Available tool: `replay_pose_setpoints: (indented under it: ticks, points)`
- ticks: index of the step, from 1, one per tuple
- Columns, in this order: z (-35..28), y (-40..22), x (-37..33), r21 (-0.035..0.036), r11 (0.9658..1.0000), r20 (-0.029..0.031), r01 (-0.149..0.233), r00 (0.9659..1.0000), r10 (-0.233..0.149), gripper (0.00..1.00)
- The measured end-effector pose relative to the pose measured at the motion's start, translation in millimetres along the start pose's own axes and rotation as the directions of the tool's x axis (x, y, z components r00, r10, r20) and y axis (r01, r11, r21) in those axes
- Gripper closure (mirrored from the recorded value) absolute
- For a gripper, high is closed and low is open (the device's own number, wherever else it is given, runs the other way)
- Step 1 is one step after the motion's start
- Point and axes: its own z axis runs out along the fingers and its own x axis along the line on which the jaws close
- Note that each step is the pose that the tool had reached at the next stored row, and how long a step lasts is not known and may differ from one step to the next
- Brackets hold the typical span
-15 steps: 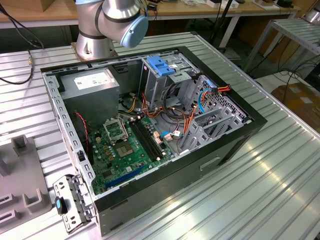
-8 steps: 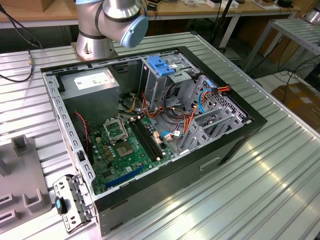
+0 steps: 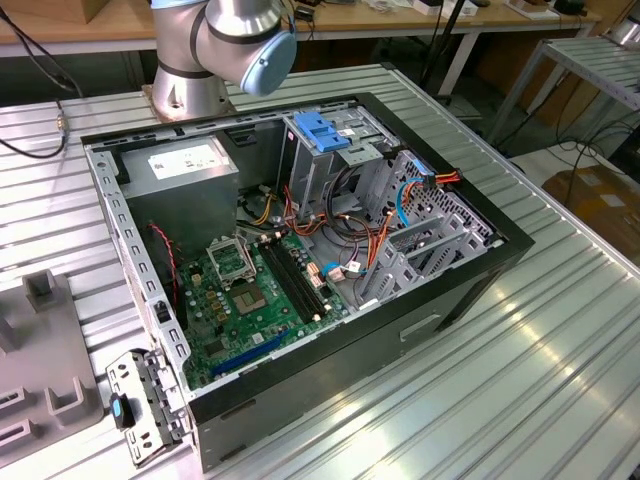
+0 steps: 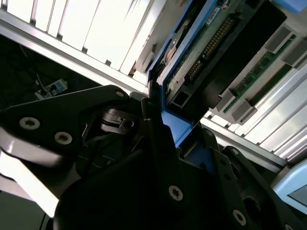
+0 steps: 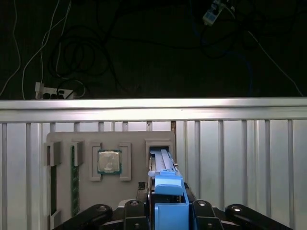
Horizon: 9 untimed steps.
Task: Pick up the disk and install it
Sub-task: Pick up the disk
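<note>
The end effector (image 5: 168, 203) was closed narrowly on the blue plastic frame of the disk (image 5: 162, 160), which stood on edge in a slot of the grey fixture tray (image 5: 134, 140) close to one edge of the tabletop (image 5: 230, 158), beside a processor chip (image 5: 109, 161) and memory sticks (image 5: 75, 179) in their own recesses; whether the disk had left the slot floor could not be told. The likeliest trouble, I judged, lay in the hold itself — the fingers bore on one end of a springy plastic frame, not on the metal body, so a skewed pull could jam the disk against the slot walls or let it pivot and slip. Its bare green circuit board (image 4: 206, 52), seen in the second wrist view, might scrape on anything it brushed. At the computer case (image 3: 455, 300) in the middle of the tabletop, loose orange and blue cables (image 3: 378, 240) hung next to the drive cage (image 3: 312, 180) and could snag or block a drive brought in crooked. As for writing — the white sticker on the power supply (image 3: 185, 192) and the strip on the disk's edge carried print, none of it legible
</note>
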Motion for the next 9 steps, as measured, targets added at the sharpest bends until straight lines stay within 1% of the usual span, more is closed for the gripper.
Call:
replay_pose_setpoints:
  ticks: [7, 9]
  points:
    - [-12.2, 0.1, -0.1, 0.0000, 1.0000, 0.0000, 0.000, 1.0000, 0.000, 0.63]
    - [-14.6, 0.2, -0.1, 0.0001, 1.0000, 0.0000, 0.000, 1.0000, 0.000, 0.63]
